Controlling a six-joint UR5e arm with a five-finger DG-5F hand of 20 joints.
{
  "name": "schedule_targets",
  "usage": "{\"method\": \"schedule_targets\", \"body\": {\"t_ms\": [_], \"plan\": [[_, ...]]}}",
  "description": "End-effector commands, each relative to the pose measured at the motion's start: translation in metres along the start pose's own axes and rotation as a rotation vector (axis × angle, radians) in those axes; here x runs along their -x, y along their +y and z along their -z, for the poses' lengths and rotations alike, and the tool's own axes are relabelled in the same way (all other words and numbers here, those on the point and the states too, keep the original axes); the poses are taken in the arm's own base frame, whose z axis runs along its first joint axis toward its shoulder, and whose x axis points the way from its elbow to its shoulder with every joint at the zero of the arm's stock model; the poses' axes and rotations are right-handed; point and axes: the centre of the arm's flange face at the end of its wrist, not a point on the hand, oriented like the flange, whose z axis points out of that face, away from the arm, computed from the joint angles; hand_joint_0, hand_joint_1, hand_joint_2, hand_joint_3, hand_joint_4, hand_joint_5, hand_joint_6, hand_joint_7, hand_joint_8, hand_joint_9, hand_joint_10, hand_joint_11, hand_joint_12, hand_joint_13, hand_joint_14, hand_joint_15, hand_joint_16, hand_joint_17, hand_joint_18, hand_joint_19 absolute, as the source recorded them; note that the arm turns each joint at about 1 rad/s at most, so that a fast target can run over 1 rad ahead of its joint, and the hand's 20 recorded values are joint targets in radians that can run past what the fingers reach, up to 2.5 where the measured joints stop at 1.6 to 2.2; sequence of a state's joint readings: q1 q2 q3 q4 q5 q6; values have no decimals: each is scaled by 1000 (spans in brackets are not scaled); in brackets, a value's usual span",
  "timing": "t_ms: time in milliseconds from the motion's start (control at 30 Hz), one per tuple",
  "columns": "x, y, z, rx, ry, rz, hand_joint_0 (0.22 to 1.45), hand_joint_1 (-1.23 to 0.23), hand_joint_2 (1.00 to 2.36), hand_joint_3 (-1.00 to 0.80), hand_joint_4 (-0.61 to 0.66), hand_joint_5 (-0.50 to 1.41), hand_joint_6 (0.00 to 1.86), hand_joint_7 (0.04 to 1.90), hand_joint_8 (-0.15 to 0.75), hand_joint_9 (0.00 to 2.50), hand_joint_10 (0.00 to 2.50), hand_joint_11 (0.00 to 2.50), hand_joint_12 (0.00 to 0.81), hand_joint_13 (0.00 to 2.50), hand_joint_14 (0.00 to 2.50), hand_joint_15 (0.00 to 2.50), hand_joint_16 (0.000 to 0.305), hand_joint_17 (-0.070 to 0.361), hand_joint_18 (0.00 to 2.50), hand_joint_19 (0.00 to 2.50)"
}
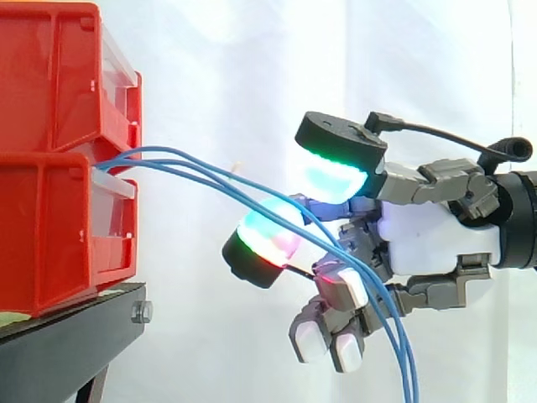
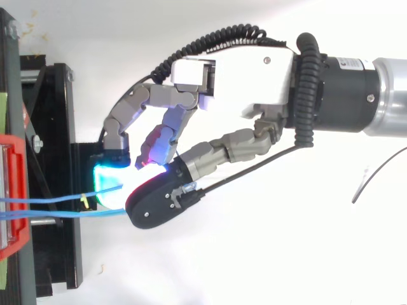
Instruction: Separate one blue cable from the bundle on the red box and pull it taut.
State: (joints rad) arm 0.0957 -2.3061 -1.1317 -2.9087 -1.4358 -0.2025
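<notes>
Trouble could come in a few ways from here. The hand point(image 1: 419, 227) reaches in from the right. It seems to pinch one blue cable point(image 1: 298, 201) between two big glowing pads point(image 1: 336, 176). Its other fingers are curled under.

The other cables point(image 1: 201, 172) of the bundle run just beside that pinch. Then they hang down past the curled fingers. If the pads catch two cables and not one, both come along and nothing gets pulled apart. If the pinch is too soft, the thin, smooth cable could slip out when the hand pulls. If the pull is too hard or too quick, the far end might pop loose. The bins might also slide on the black stand point(image 1: 75, 323). The loose cables could snag on the curled fingers too.

No cable is tight yet. They all bend and sag on the way from the bins to the hand.

Two red bins sit stacked at the left. The upper bin point(image 1: 50, 75) rests on the lower bin point(image 1: 50, 235). Each has a clear front piece point(image 1: 117, 195). The cables come out of the gap between the two bins, at the top of the lower one. I cannot tell what else is inside either bin.

From above, two blue lines lead from the red edge to the glowing pads. One has a small yellow bit point(image 2: 84, 201) on it.
</notes>
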Motion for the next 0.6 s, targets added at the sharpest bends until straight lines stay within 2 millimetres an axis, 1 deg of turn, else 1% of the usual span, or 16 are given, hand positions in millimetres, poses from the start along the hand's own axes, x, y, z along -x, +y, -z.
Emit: {"method": "schedule_targets", "body": {"t_ms": [0,200,300,333,400,500,567], "plan": [[2,0,0,-1,-2,0,573,-530,1000,-500,14,-109,893,777,269,1196,22,676,338,899,17,437,43,98,843,654],[1,-2,0,-6,-1,1,549,-563,1000,-500,29,-111,890,800,279,1194,21,663,347,901,17,436,45,101,850,656],[1,-2,1,-7,-1,1,569,-607,1000,-500,26,-109,898,819,279,1195,25,672,342,901,17,432,44,100,847,653],[1,-2,1,-7,-1,1,586,-631,1001,-475,18,-108,904,813,279,1199,24,677,340,900,18,437,43,98,846,658],[1,-2,1,-7,-1,2,614,-679,1008,-406,30,-109,909,860,283,1197,22,691,340,897,18,432,43,97,852,641],[3,-2,0,-3,-3,2,644,-768,1013,-328,37,-119,941,777,286,1158,25,701,339,889,19,431,43,98,854,630],[3,-2,0,-4,-5,3,656,-797,1014,-313,17,-127,955,746,285,1153,24,708,338,884,18,437,43,97,847,630]]}}
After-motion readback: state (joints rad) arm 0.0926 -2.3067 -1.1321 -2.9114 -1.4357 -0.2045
